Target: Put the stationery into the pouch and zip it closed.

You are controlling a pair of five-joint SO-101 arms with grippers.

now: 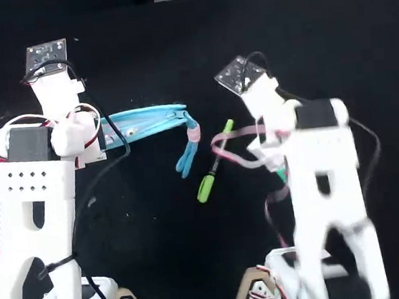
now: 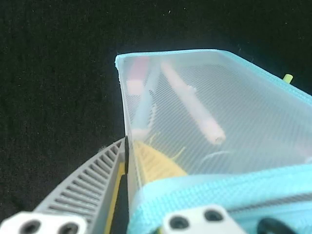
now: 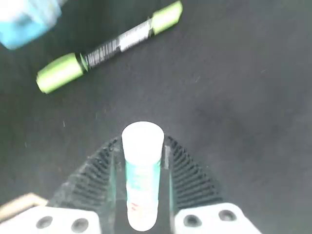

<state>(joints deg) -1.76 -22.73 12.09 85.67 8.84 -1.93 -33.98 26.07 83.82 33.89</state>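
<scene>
High view:
- Black table (image 1: 137,41). The left arm (image 1: 37,182) holds the pouch (image 1: 146,122) by one end, and the other end points toward the table's centre.
- A blue piece (image 1: 186,158) hangs at that free end. I cannot tell what it is.
- The highlighter (image 1: 214,168), green, lies flat on the table near the blue piece, between the pouch end and the right arm (image 1: 323,157).

Left wrist view:
- The left gripper (image 2: 127,151) is clamped on the pouch's teal-trimmed edge. A ribbed grey finger (image 2: 92,187) is pressed against the outside of the mesh wall.
- Three items show through the mesh, inside the pouch: a white pen (image 2: 192,105), a blue pen (image 2: 144,105) and a pink-capped pen (image 2: 138,73).
- The highlighter's green tip shows past the pouch's far edge.

Right wrist view:
- The right gripper (image 3: 141,144) is closed on a white tube (image 3: 141,175) with a teal band, which is held lengthwise between the fingers.
- The highlighter lies on the table beyond, well apart from the fingers.
</scene>
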